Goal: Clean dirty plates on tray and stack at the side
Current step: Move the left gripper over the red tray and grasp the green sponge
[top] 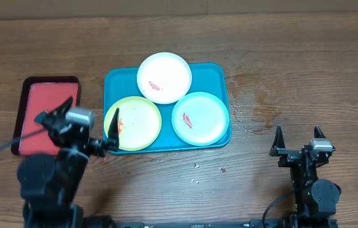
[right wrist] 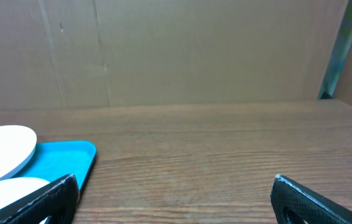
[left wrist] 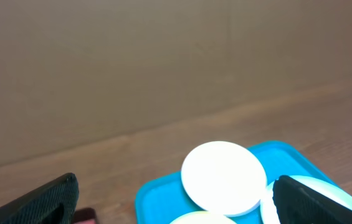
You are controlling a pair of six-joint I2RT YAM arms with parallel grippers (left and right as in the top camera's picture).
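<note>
My left pincer (top: 111, 133), spread wide and empty at lower left, is too high to clip the rim of the yellow-green plate (top: 138, 120) and flip it off the tray (top: 214, 76).

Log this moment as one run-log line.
left gripper: open, over yellow-green plate edge | right gripper: open, right of tray | white plate, light blue plate: on tray too | all three red-smeared | stacked: none

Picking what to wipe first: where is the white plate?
Overhead, the small round white plastic plate sits at the far edge of the teal rectangular plastic tray, behind the yellow-green plate and light blue plate.
</note>
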